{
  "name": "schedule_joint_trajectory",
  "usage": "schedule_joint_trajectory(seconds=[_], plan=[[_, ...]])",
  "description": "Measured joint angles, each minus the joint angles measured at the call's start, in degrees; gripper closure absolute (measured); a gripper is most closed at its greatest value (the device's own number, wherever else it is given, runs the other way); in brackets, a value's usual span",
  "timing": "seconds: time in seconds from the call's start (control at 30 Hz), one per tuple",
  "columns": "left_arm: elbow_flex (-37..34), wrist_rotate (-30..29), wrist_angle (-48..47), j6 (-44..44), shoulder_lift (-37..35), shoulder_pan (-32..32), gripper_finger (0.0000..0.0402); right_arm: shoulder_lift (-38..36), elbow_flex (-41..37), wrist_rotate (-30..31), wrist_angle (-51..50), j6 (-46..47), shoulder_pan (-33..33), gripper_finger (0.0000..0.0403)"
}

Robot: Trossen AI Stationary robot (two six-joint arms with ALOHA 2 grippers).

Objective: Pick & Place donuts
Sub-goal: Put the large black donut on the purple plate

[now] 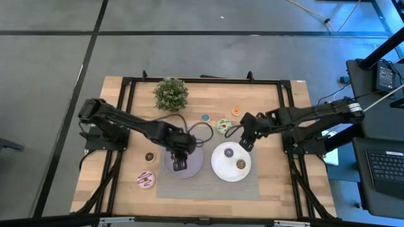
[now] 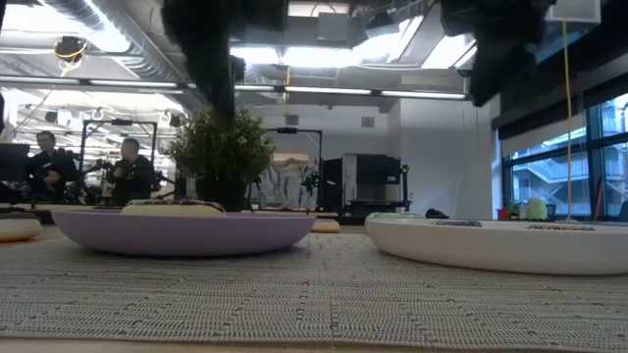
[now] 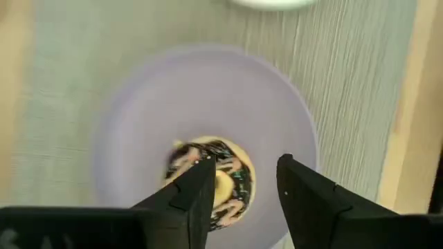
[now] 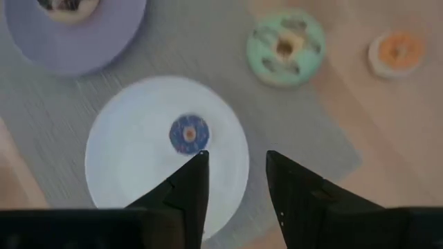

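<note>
Left gripper (image 1: 180,165) hangs over the lilac plate (image 1: 196,165) near the table's front edge, jaws spread, chocolate donut (image 3: 211,181) lying free on the plate beneath. Right gripper (image 1: 246,144) sits by the white plate's (image 1: 222,169) far rim, jaws apart and empty, purple donut (image 4: 189,133) on that plate. Donuts look light, rigid, smooth-iced, likely slippery; best pinched across the ring's outer edge.
</note>
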Motion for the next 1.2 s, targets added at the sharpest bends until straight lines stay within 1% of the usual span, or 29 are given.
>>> schedule_joint_trajectory(seconds=[0.1, 0.23, 0.3, 0.4, 0.47, 0.53, 0.6, 0.7, 0.9, 1.2], plan=[[0.0, -4.9, 0.9, -0.2, -5.2, 0.0, 0.0255, 0.0, 1.4, 0.1, 0.0, -3.0, -2.6, 0.0239], [0.0, -11.2, 4.1, -1.1, -11.2, 0.1, 0.0254, 0.0, 1.5, 0.1, -0.1, -3.6, -6.4, 0.0201], [0.1, -11.6, 5.4, -2.9, -12.7, 1.0, 0.0255, 0.0, 1.5, 0.2, 0.1, -3.8, -7.9, 0.0184], [0.1, -8.2, 7.1, -3.2, -13.0, 2.5, 0.0257, 0.0, 1.5, 0.2, 0.9, -5.5, -9.2, 0.0166], [0.1, -6.3, 7.7, 0.0, -11.9, 3.0, 0.0258, 0.0, 1.5, 0.2, 1.2, -6.4, -9.8, 0.016], [0.1, -5.7, 7.2, 3.2, -9.8, 3.0, 0.0258, 0.0, 1.5, 0.2, 1.3, -6.5, -10.3, 0.0158], [0.1, -4.3, 7.1, 3.9, -7.5, 3.0, 0.0258, 0.0, 1.5, 0.2, 1.3, -6.4, -10.5, 0.0157], [0.1, -1.8, 7.2, 4.0, -3.7, 3.4, 0.0258, 0.0, 1.5, 0.2, 1.3, -6.4, -10.5, 0.0157], [0.0, -0.2, 7.3, 3.1, 3.4, 3.1, 0.0258, 0.0, 1.5, 0.1, 1.3, -6.4, -10.5, 0.0157], [0.0, 0.0, 7.1, -0.2, 8.7, 2.8, 0.0258, 0.0, 1.5, 0.1, 1.3, -6.3, -10.5, 0.0157]])
